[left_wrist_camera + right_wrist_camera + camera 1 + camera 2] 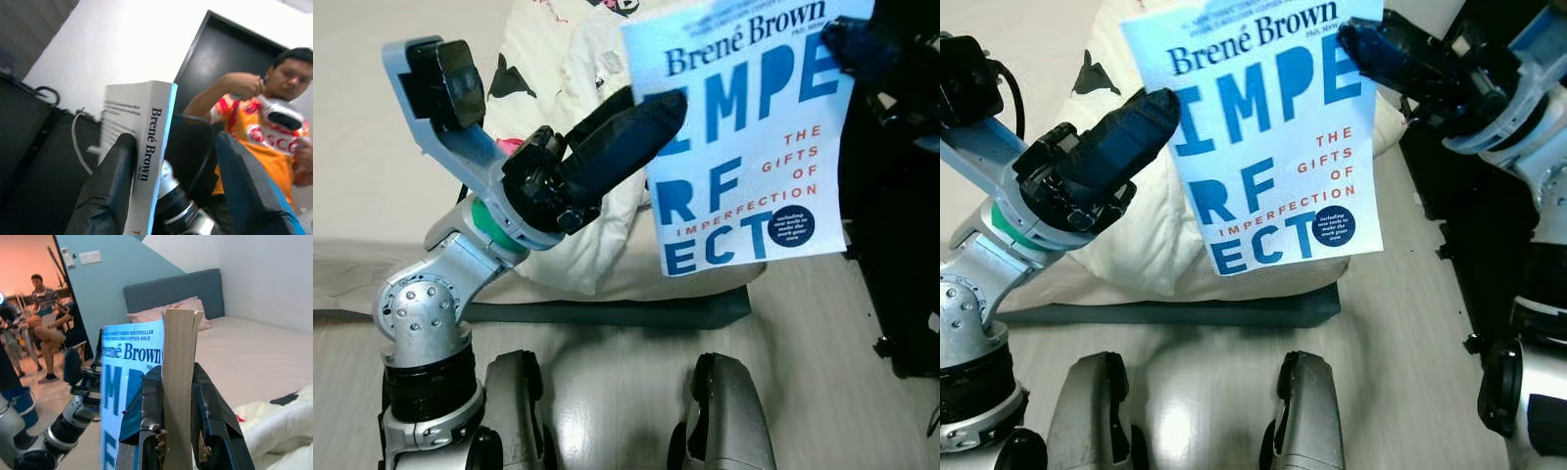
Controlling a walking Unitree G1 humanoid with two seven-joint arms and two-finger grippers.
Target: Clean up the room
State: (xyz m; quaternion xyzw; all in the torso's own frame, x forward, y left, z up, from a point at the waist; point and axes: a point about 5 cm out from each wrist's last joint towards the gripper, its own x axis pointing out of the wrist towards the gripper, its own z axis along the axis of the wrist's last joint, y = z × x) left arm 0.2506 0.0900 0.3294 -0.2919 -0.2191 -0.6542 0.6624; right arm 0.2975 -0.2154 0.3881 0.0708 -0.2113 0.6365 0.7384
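Already the book [1268, 137] stood upright between my two grippers, its long axis vertical. My right gripper [168, 396] was clamped across its page edge near the top; my left gripper [171, 186] gaped at the spine side, one finger [110, 186] touching the cover.

Book [1268, 147] cover "Brené Brown", "The Gifts of Imperfection", spine [152, 147] "Brené Brown"
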